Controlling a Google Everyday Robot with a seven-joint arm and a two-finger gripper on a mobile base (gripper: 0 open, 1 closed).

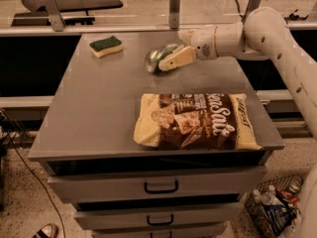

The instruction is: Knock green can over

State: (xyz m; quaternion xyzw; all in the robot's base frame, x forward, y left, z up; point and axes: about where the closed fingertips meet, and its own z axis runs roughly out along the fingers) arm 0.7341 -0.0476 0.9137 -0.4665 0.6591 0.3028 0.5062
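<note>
So the green can [156, 57] is lying on its side at the upper middle of the counter [99, 108], silver end facing left, with the gripper [175, 49] just right of it, fingers [175, 58] spread apart, the lower one touching it, gripping nothing.

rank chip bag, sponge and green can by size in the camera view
Chip bag, clearly largest.
Sponge and green can look alike; the gripper at the tipped can hides part of it, so no ranking.
</note>
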